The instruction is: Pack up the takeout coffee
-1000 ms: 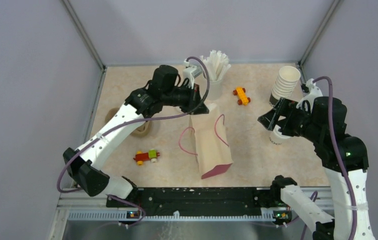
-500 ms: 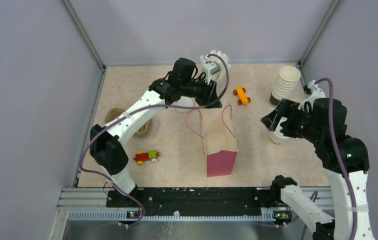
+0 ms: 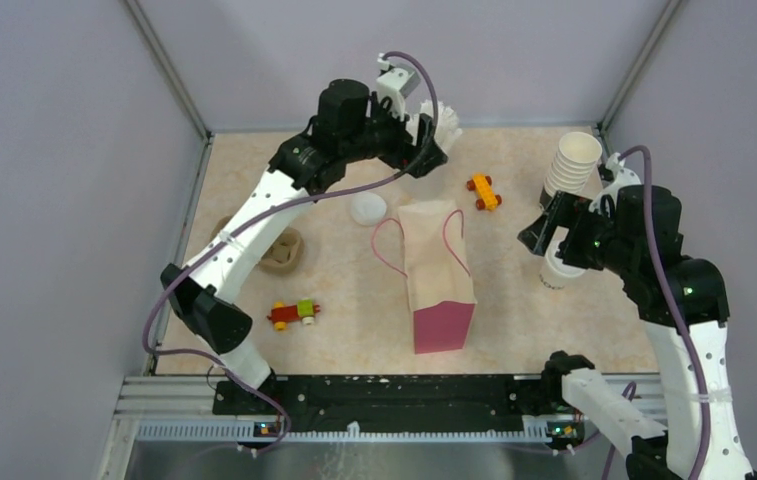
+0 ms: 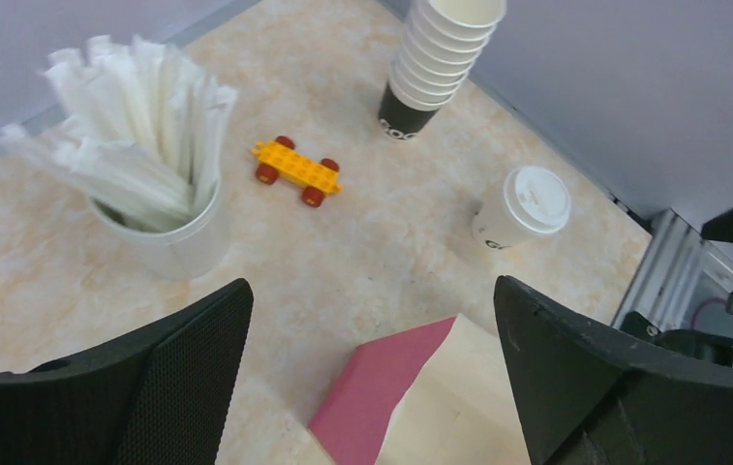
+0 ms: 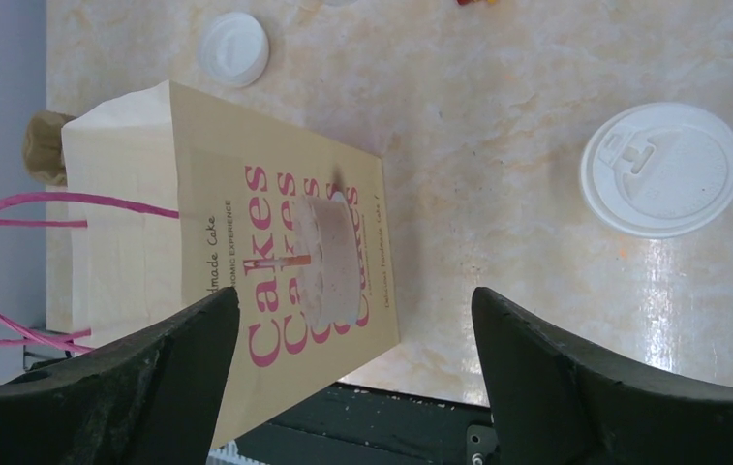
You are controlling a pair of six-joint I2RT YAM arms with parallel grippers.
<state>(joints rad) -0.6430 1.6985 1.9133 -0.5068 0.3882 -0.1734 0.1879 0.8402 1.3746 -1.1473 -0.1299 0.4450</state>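
Beige table [image 3: 349, 285]: carries everything. The step in hand looks like the pick-up of the coffee for packing, and the route from the cup to the bag crosses bare table, so a short, low carry should do.
Paper bag [image 3: 441, 290]: stands upright mid-table, pink handles up and pink side panel facing the arm bases. From above I cannot tell how wide its mouth gapes, so it may need holding open. Lower the cup straight down between the handles without nudging the light bag over.
Left end effector [image 4: 372, 387]: jaws spread wide, holding nothing and touching nothing. It hangs above the far end of the bag, near the holder of white sticks [image 3: 432, 140], well placed to steady the bag's rim.
Right end effector [image 5: 352, 387]: jaws well apart and empty. In its own view the cup's lid sits off to one side, not between the fingers, so it should centre over the cup first.
Coffee cup [image 4: 520, 208]: white, lidded and upright on the table's right side, apart from the bag and just in front of the stack of cups [image 3: 572, 165]. Grip the body below the lid, gently, and keep it level.
Spare lid [image 3: 367, 208]: lies flat left of the bag, out of the way.
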